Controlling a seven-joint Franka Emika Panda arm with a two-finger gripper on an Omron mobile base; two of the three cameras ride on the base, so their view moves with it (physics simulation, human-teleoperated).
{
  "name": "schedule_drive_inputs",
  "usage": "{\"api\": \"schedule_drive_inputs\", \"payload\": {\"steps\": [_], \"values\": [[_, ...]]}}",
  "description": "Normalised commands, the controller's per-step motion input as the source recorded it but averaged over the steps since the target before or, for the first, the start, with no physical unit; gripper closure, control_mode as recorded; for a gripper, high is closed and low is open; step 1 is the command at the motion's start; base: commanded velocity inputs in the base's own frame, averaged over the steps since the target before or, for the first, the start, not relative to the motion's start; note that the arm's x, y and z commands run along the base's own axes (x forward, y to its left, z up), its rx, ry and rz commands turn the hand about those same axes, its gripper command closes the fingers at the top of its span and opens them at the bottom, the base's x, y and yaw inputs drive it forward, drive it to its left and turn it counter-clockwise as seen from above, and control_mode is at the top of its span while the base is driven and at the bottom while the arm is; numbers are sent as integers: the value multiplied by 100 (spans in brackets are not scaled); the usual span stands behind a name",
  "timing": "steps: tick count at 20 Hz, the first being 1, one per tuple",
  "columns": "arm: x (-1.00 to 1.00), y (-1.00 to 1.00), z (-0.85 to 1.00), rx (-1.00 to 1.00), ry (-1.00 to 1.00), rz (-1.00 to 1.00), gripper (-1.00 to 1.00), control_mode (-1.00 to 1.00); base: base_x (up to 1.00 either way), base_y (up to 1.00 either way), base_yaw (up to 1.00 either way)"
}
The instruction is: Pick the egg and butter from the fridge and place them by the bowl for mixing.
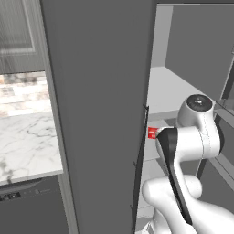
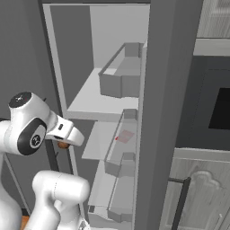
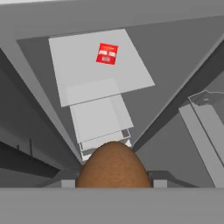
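The egg (image 3: 113, 168), a brown oval, sits between my gripper's (image 3: 113, 183) two dark fingertips, and the gripper is shut on it. In the right base view the egg (image 2: 63, 144) peeks out brown under my hand, just outside the open fridge (image 2: 112, 103), level with its middle shelf. Looking along the hand, I see the fridge's pale grey shelves (image 3: 100, 65) below the egg. The arm stands in front of the fridge opening (image 1: 183, 87) in the left base view. The butter is the red packet on the fridge shelf; the bowl is out of view.
The butter, a small red packet (image 3: 107, 53), lies on a fridge shelf, also visible beside my arm (image 1: 152, 133). Grey door bins (image 2: 119, 83) line the open door. The dark fridge door (image 1: 100, 114) stands left of my arm, with a marble counter (image 1: 27, 141) beyond it.
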Motion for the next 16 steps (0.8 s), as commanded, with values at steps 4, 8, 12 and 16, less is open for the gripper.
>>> {"api": "schedule_drive_inputs", "payload": {"steps": [4,8,12,16], "values": [[0,0,0,0,0,0,100,-100,0,0,0],[0,0,0,0,0,0,100,-100,0,0,0],[-10,0,-1,-1,0,0,100,-100,0,0,0],[-20,5,-3,-9,0,0,100,-100,0,0,0]]}}
